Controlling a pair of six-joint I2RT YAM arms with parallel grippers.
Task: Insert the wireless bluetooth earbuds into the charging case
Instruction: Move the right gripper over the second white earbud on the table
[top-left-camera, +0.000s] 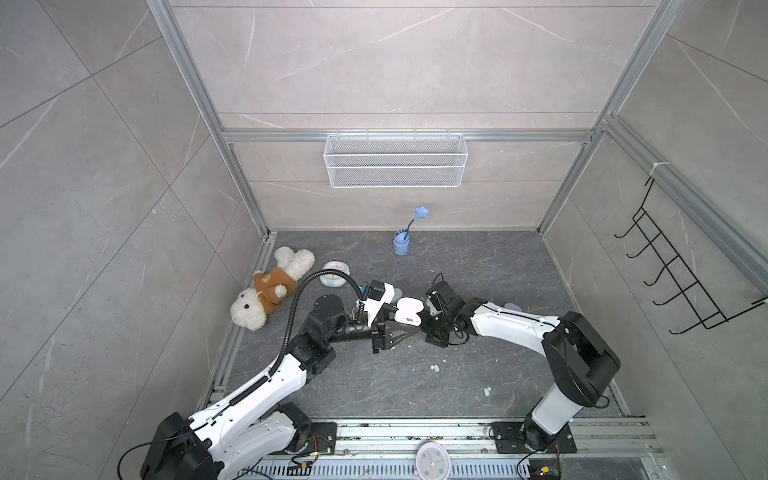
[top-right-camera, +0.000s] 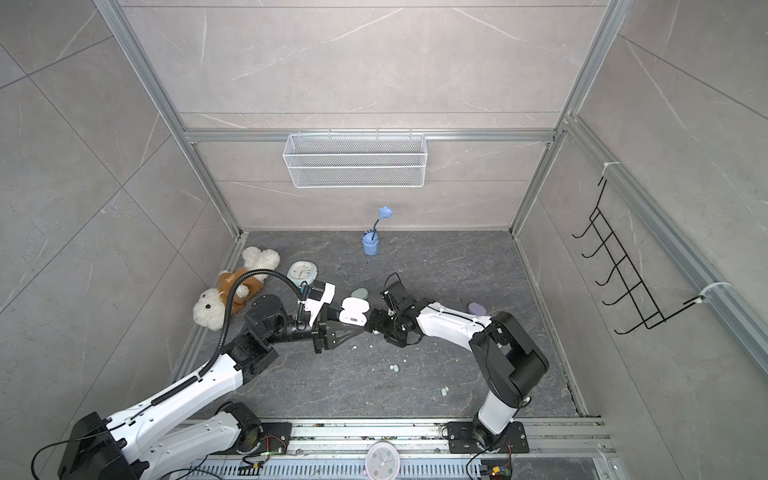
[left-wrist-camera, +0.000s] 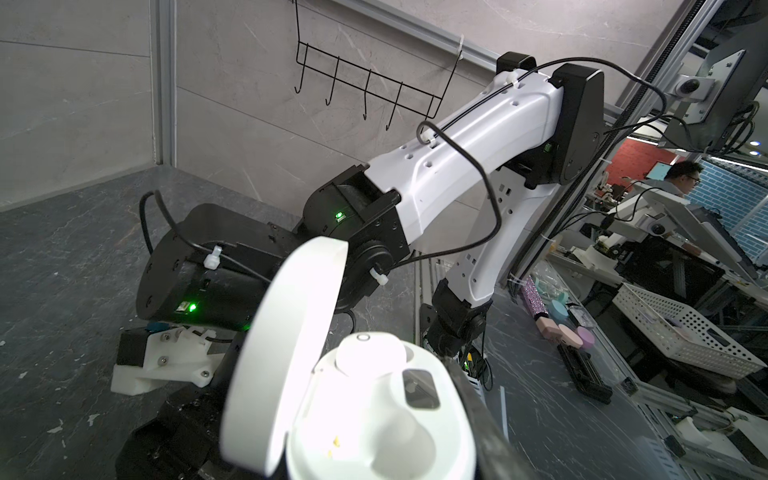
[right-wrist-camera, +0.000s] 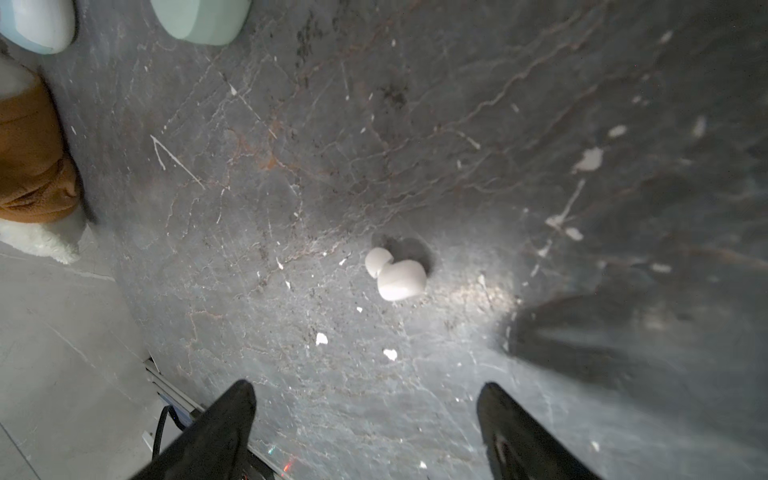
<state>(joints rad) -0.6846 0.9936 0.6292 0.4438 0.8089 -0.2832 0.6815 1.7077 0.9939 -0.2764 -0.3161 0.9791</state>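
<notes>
**White bud lined up for pickup, case held ready**

The left claw (top-left-camera: 402, 321) is clamped tight on the white case (left-wrist-camera: 374, 415) and holds it off the table (right-wrist-camera: 291, 187) with its lid (left-wrist-camera: 286, 353) swung open. Glare hides whether a bud already sits in either well.

The right claw (right-wrist-camera: 366, 388) hangs just beside the case, jaws wide apart and empty. A white bud (right-wrist-camera: 395, 274) lies loose on the table below it, a little ahead of the fingertips (right-wrist-camera: 239, 399) and roughly centred between them. Two mint buds (top-left-camera: 434, 368) (top-left-camera: 486, 390) lie further from the case, toward the arm bases.

The step in hand looks like the reach for the white bud; it is not yet gripped. Next, the claw probably needs to move forward and down so the fingers straddle the bud, then close gently. The bud is small, glossy and rounded, so an off-centre pinch could squirt it away. After that comes a short carry to the case's open well.
</notes>
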